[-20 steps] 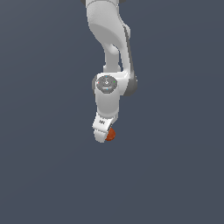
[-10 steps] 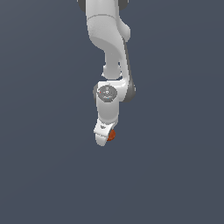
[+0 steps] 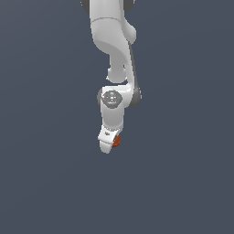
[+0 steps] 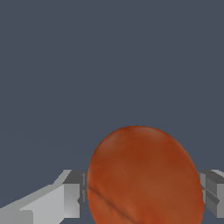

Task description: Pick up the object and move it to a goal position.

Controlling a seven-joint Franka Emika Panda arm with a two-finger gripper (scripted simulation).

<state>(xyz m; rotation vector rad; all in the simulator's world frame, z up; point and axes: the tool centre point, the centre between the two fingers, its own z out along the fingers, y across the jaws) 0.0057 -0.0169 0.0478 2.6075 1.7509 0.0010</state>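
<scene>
The object is a small red-orange mottled ball (image 3: pixel 117 141) (image 4: pixel 144 177). In the exterior view it peeks out beside the white gripper (image 3: pixel 111 144) at the lower end of the arm, near the picture's middle. In the wrist view the ball fills the space between the two grey fingers (image 4: pixel 72 192), which stand on either side of it. The gripper (image 4: pixel 142 192) is open around the ball. Most of the ball is hidden behind the hand in the exterior view.
The white arm (image 3: pixel 112 45) reaches down from above in the exterior view. A plain dark grey-blue surface (image 3: pixel 45 183) lies all around, with nothing else on show.
The arm has come down a little over the ball and the gripper has turned slightly. The ball has not been gripped yet.
</scene>
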